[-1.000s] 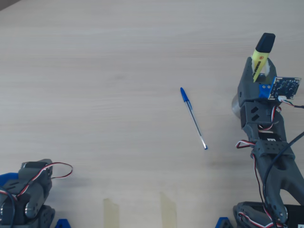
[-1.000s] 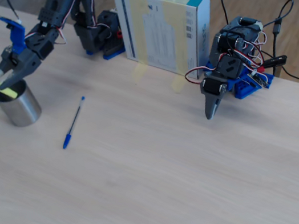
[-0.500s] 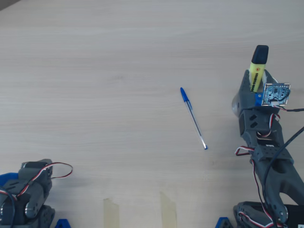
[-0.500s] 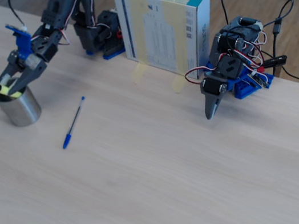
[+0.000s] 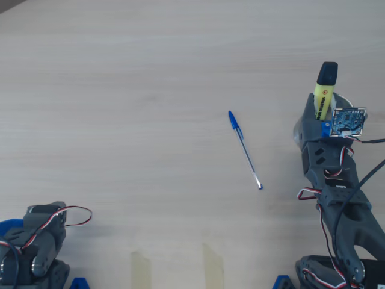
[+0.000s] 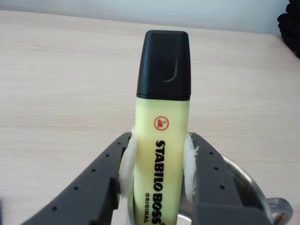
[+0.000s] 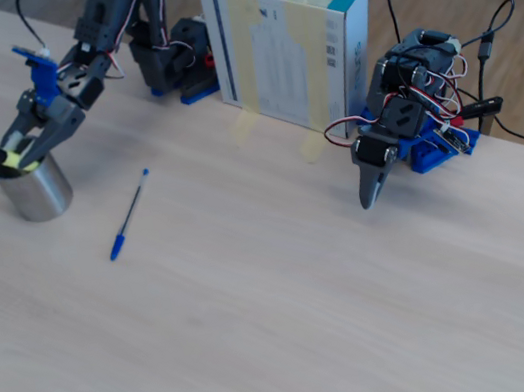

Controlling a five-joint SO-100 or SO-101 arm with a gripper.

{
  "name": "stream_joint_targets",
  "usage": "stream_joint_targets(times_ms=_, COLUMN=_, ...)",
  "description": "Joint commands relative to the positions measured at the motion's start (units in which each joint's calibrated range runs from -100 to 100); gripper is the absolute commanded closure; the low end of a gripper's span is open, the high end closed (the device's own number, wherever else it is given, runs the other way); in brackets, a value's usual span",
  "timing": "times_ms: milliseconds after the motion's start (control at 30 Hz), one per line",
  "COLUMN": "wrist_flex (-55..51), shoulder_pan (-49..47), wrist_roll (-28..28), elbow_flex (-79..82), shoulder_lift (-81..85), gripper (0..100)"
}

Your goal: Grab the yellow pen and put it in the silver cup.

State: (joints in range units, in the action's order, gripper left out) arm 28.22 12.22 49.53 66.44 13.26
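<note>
My gripper (image 6: 159, 147) is shut on the yellow pen (image 6: 161, 164), a pale-yellow highlighter with a black cap, clamped between the white pads of the dark fingers (image 6: 101, 180). The cap points away from the wrist. The silver cup (image 6: 243, 176) is right under the jaws, and the pen's lower end appears to dip inside its rim. In the overhead view the pen (image 5: 325, 90) sticks out of the gripper (image 5: 323, 111) over the cup (image 5: 344, 99) at the right. In the fixed view the gripper (image 7: 15, 150) holds the pen (image 7: 11, 157) at the mouth of the cup (image 7: 35, 190) at the far left.
A thin blue-capped ballpoint pen (image 5: 245, 149) lies on the wooden table left of the cup; it also shows in the fixed view (image 7: 129, 215). A second arm (image 7: 401, 121) rests folded at the table's edge. A cardboard box (image 7: 291, 44) stands between the two arm bases.
</note>
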Motion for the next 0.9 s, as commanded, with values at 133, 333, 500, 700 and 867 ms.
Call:
stream_joint_targets(times_ms=133, wrist_flex=0.4, shoulder_pan=0.4, wrist_roll=0.0, elbow_flex=1.5, shoulder_lift=0.8, gripper=98)
stream_joint_targets(times_ms=333, wrist_flex=0.4, shoulder_pan=0.5, wrist_roll=-0.1, elbow_flex=2.1, shoulder_lift=0.8, gripper=98)
stream_joint_targets(times_ms=500, wrist_flex=0.4, shoulder_pan=0.5, wrist_roll=0.0, elbow_flex=2.1, shoulder_lift=0.9, gripper=98)
stream_joint_targets(times_ms=700, wrist_flex=0.4, shoulder_pan=0.5, wrist_roll=-0.3, elbow_flex=2.1, shoulder_lift=0.9, gripper=98)
stream_joint_targets(times_ms=867, wrist_flex=0.4, shoulder_pan=0.5, wrist_roll=0.1, elbow_flex=2.2, shoulder_lift=0.9, gripper=98)
